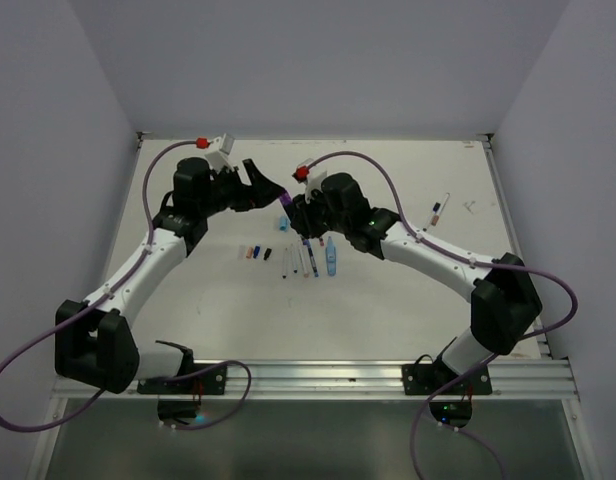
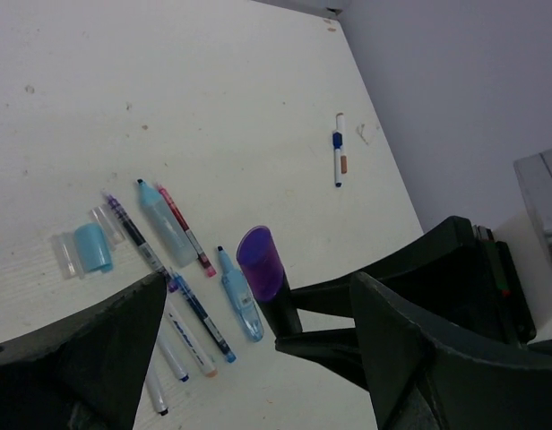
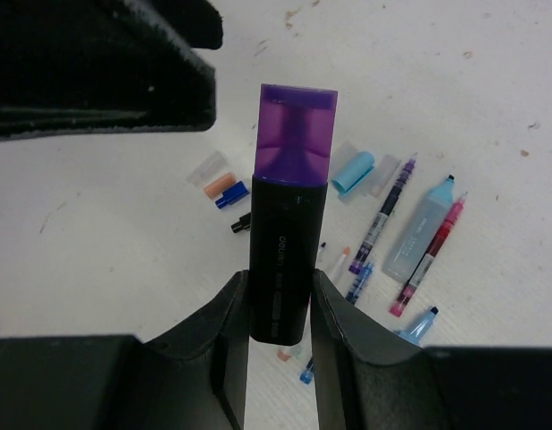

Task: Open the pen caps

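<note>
Right end effector (image 3: 278,309) is clamped on the black body of a marker (image 3: 278,260), with its purple cap (image 3: 297,134) on. Left end effector (image 2: 258,282) is spread wide right by that cap, not gripping it. Down on the surface (image 2: 213,81) the other pens (image 2: 164,224) lie in a row, loose caps (image 2: 94,246) just beside them, and two pens side by side well apart.

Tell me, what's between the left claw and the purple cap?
Nothing: a bare gap separates left gripper and purple cap, shown in the left wrist view.
</note>
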